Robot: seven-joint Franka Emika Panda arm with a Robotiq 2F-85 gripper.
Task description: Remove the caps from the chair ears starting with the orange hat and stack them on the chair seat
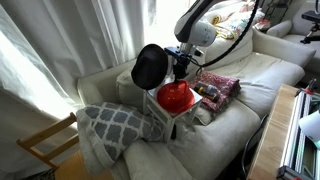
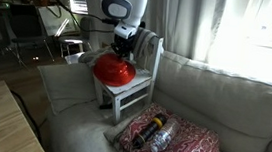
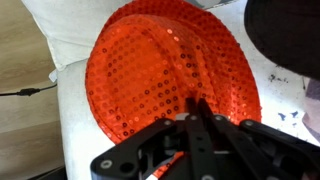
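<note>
The orange hat (image 1: 177,97) is sequined red-orange and lies on the chair seat (image 2: 138,87) of the small white chair on the sofa. It fills the wrist view (image 3: 150,70), with the pale seat (image 3: 72,115) showing at its left. My gripper (image 1: 180,72) hangs right over it, its fingers (image 3: 200,108) pressed together on the hat's top. The black hat (image 1: 150,66) still hangs on a chair ear beside the gripper. It also shows in an exterior view (image 2: 146,45) and at the wrist view's corner (image 3: 285,35).
A red patterned cushion (image 2: 175,140) with a dark bottle (image 2: 156,135) lies on the sofa next to the chair. A grey patterned pillow (image 1: 115,125) and a bare light-wood chair frame (image 1: 45,145) stand on the other side. A wooden table edge (image 2: 11,124) runs along the front.
</note>
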